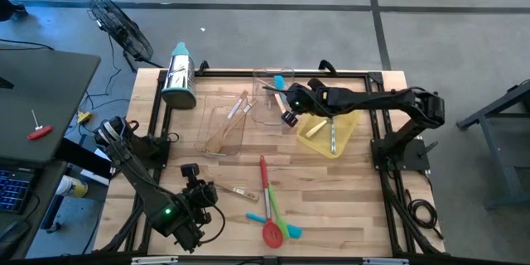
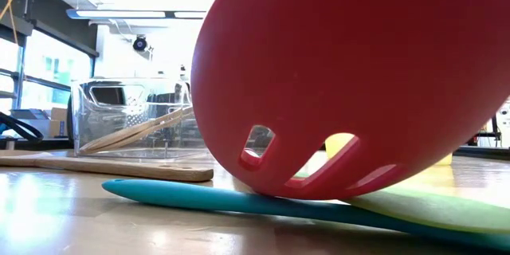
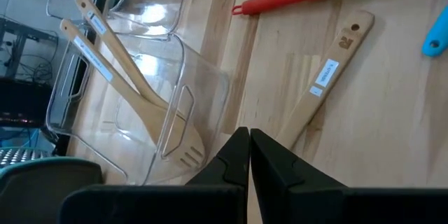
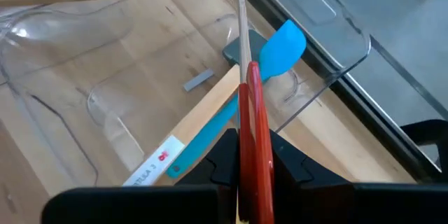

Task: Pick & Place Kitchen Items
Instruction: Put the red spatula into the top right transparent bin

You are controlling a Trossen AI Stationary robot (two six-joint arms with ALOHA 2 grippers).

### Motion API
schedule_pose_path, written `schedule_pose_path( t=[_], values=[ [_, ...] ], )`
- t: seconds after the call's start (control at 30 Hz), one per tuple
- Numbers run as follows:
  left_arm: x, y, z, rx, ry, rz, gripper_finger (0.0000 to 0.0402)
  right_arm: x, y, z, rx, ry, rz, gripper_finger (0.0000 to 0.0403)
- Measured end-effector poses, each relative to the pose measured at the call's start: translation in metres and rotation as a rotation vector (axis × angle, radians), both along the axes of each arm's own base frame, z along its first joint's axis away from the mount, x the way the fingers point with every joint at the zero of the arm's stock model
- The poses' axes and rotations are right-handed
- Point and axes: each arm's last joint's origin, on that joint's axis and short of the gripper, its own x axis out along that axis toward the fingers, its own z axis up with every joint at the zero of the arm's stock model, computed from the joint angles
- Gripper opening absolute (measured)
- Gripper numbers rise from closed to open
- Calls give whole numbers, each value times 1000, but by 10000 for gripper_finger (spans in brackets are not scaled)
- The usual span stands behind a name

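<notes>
Red spoon (image 2: pixel 358 80), teal spatula (image 2: pixel 239 199)

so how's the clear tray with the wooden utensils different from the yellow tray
The clear tray is see-through; the yellow tray is opaque yellow. The clear tray holds two wooden utensils; the yellow tray holds a metal utensil and a pale stick-like piece. The clear tray sits left of centre, the yellow tray further right, under the right arm. Both rest on the wooden table.
</notes>
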Motion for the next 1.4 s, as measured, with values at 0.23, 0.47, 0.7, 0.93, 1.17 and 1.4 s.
schedule_pose_path(
  t=[0.23,0.47,0.7,0.93,1.17,1.4],
  values=[
    [0,0,0,-1,-5,0,10,4,-4,-12,44,25,13,28],
    [1,-1,0,-15,-19,15,10,9,-6,-20,48,29,11,28],
    [1,-1,0,-27,-27,20,10,11,-6,-21,62,13,23,28],
    [1,-1,0,-32,-33,29,10,12,-5,-21,75,4,14,32],
    [1,-1,0,-33,-33,30,10,12,-4,-21,97,-2,24,35],
    [1,-1,0,-33,-34,31,10,13,-3,-21,128,-11,50,42]
  ],
)
